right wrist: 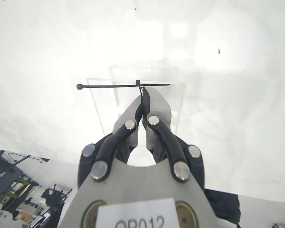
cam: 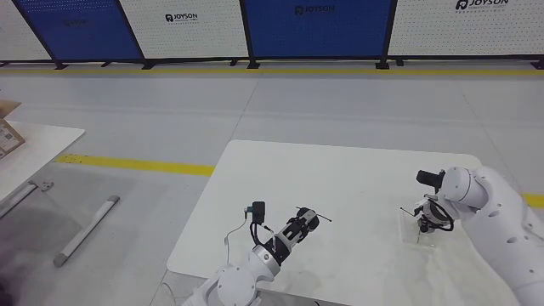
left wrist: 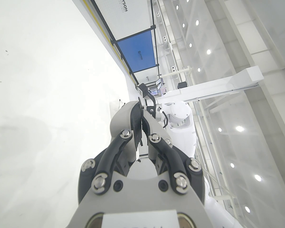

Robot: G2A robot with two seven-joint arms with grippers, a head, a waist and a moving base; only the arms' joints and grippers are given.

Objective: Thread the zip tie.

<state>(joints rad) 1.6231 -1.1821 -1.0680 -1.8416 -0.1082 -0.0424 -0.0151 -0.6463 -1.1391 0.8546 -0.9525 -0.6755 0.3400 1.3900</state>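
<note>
**A:** Black rubber pads on the right gripper [right wrist: 142,97], pressed together. They pinch a thin zip tie [right wrist: 137,82] by its strap, and its small square head sits just past the fingertips.

**B:** And the long one across it?

**A:** A longer tie [right wrist: 109,86] runs crosswise at that head, with its own head at one end and a pointed tail at the other. Cannot tell whether it passes through the small head or only lies against it.

**B:** What is under them?

**A:** A clear plastic stand [right wrist: 177,100], just beyond the fingers, with thin see-through walls. Both ties are above it. The stand rests on a white table [right wrist: 49,48], toward the table's right side in the top view.

**B:** The other arm?

**A:** The left gripper [left wrist: 139,110] is also narrow, pads close together, with a thin dark strip seen edge-on between them. From above, a black tie [cam: 316,214] crosses its tip and sticks out on both sides, so that tie is in its grip. This gripper is over the near part of the table, well apart from the right one. Its fingers point toward the right arm.

**B:** Anything else on the table?

**A:** A few small dark specks on the white top. Beyond the table's far edge is grey floor with a yellow line.
</note>
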